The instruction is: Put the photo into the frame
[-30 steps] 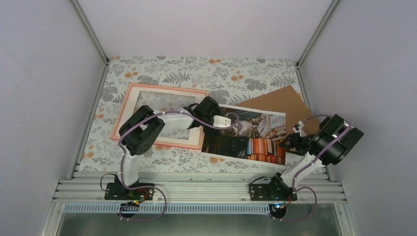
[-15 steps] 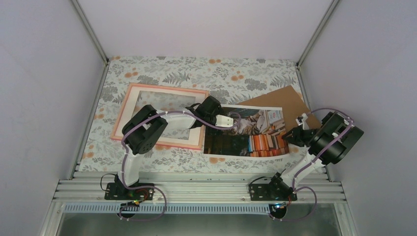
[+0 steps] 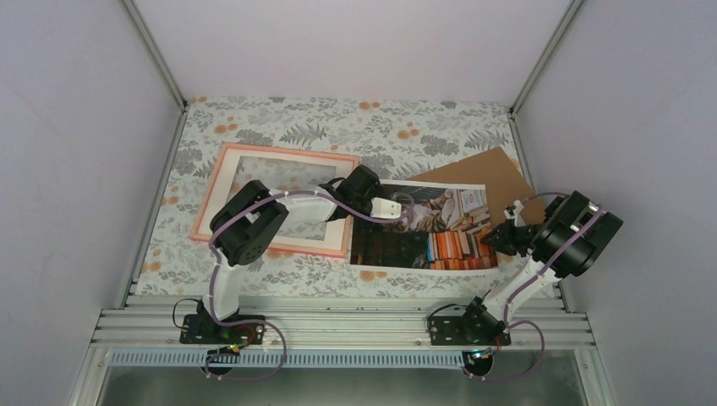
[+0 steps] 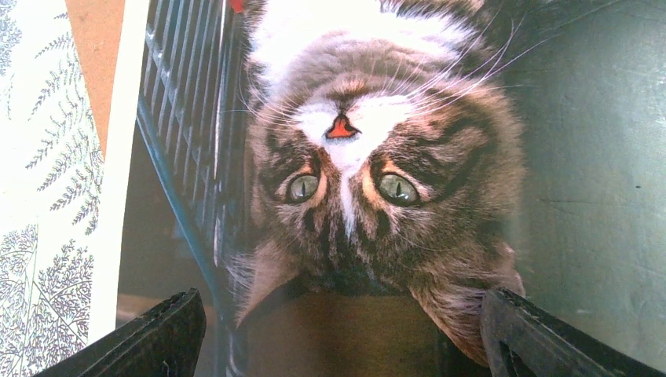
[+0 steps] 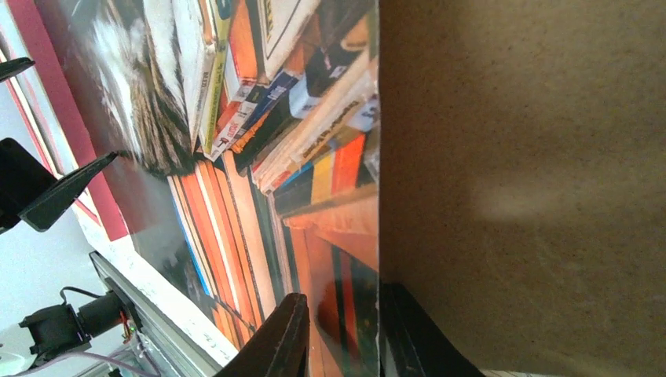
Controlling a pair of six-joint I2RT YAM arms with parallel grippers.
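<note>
At the photo (image 5: 236,196) edge, only the wrist view shows the right claw (image 5: 345,294) astride it, not yet closed; left claw (image 4: 342,297) spread

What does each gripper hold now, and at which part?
The right gripper is part open at the photo's right edge, not yet holding it; the left gripper is open, holding nothing.

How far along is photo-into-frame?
Done: nothing seated; the frame lies empty beside the photo. In hand: nothing yet, right hand part open at the photo's right edge, left hand open over the photo. Left: carry the photo across and lay it inside the frame.
</note>
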